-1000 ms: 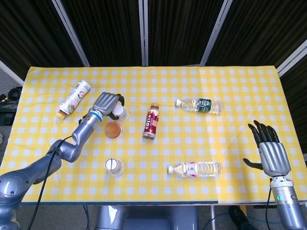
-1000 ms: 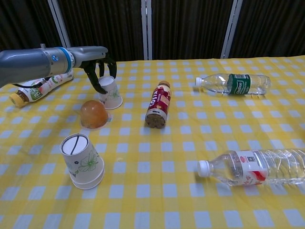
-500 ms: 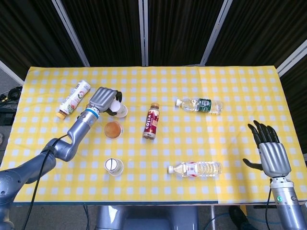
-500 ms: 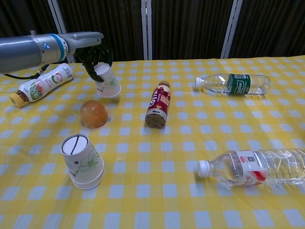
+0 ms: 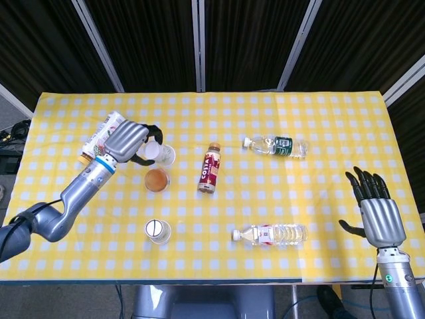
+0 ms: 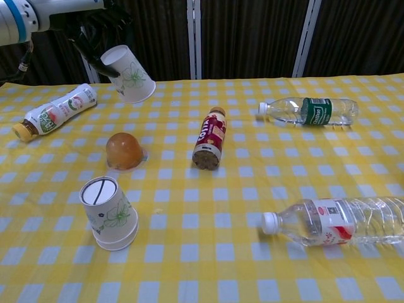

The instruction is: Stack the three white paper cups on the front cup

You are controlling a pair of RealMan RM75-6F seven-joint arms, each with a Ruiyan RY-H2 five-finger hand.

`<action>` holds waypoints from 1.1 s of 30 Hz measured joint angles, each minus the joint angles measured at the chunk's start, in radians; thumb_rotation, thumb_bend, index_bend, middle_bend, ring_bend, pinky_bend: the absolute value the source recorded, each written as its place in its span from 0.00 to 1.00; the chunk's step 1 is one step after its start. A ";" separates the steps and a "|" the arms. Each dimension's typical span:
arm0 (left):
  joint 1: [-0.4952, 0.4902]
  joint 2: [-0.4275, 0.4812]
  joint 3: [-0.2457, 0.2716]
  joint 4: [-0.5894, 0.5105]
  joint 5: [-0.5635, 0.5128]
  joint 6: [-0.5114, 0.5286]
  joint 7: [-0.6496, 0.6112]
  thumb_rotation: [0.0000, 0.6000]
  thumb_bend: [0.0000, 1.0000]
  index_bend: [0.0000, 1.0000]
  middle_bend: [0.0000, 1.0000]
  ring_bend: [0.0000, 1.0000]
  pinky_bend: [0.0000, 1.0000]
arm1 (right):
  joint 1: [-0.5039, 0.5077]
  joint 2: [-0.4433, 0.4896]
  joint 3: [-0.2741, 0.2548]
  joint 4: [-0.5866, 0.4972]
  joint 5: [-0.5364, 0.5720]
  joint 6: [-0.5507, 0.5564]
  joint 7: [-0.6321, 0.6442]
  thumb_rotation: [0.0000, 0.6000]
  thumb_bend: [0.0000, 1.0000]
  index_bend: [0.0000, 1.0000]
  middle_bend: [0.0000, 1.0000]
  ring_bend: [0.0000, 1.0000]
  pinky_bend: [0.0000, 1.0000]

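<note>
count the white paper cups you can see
2. One cup is held in the air by the left hand, tilted, at the back left. The front cup stands upside down near the front left; whether others are nested in it cannot be told.
</note>
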 measured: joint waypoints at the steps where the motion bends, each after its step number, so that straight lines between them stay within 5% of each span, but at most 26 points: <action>1: 0.011 0.028 0.010 -0.038 0.020 0.013 -0.009 1.00 0.18 0.58 0.44 0.52 0.63 | 0.000 0.002 -0.002 0.001 -0.008 -0.001 0.002 1.00 0.00 0.00 0.00 0.00 0.00; 8: 0.095 0.217 0.111 -0.252 0.218 0.125 -0.063 1.00 0.18 0.58 0.44 0.52 0.63 | 0.001 0.014 -0.036 0.027 -0.116 -0.003 0.031 1.00 0.00 0.00 0.00 0.00 0.00; 17: 0.128 0.318 0.212 -0.395 0.374 0.166 -0.115 1.00 0.18 0.58 0.44 0.52 0.62 | -0.012 0.006 -0.054 0.057 -0.182 0.030 0.032 1.00 0.00 0.00 0.00 0.00 0.00; 33: 0.109 0.322 0.246 -0.469 0.370 0.065 0.017 1.00 0.18 0.58 0.44 0.52 0.62 | -0.021 0.014 -0.047 0.054 -0.192 0.029 0.033 1.00 0.00 0.00 0.00 0.00 0.00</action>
